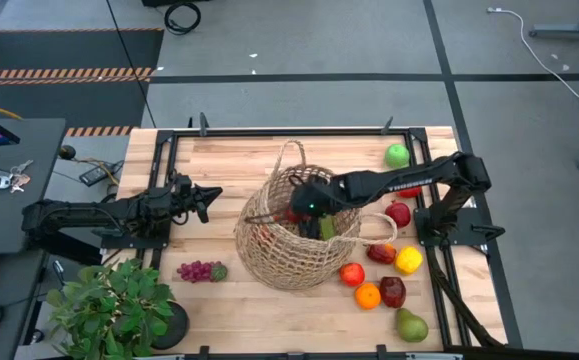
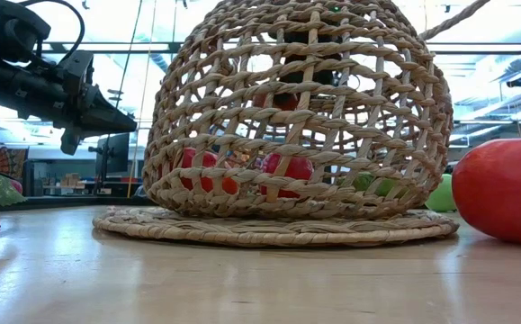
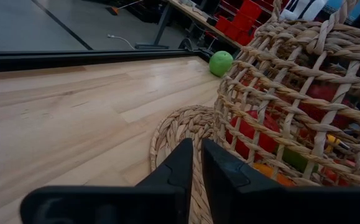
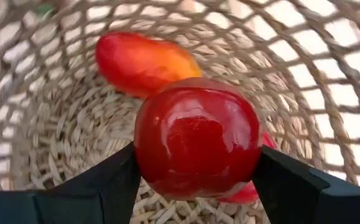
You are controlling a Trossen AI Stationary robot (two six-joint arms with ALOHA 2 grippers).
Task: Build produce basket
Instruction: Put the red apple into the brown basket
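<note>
Table (image 1: 219,160) of pale wood, framed in black rail. Basket (image 1: 299,235) at centre, open weave, upright, mouth up, already holding red and red-orange fruit plus something green low against its wall. Right arm reaching across and down into the basket mouth; right gripper (image 4: 195,165) inside, jaws pinching a glossy red apple (image 4: 196,137) by its two sides, with a red-orange fruit (image 4: 145,62) lying on the woven floor just beyond the jaws. Left gripper (image 3: 193,163) waiting in the air left of the basket, jaws pressed together, tips well above the flat woven rim. Outside the basket, away from both sets of jaws: green apple (image 1: 397,155), pear (image 1: 410,325), orange (image 1: 367,295), yellow pepper (image 1: 408,260), dark red pieces, grapes (image 1: 198,271). Step in hand, by judgement: placing the apple. Next move, by judgement: lowering close to the floor, spreading the jaws, then lifting straight out clear of weave and handles (image 1: 287,155).
</note>
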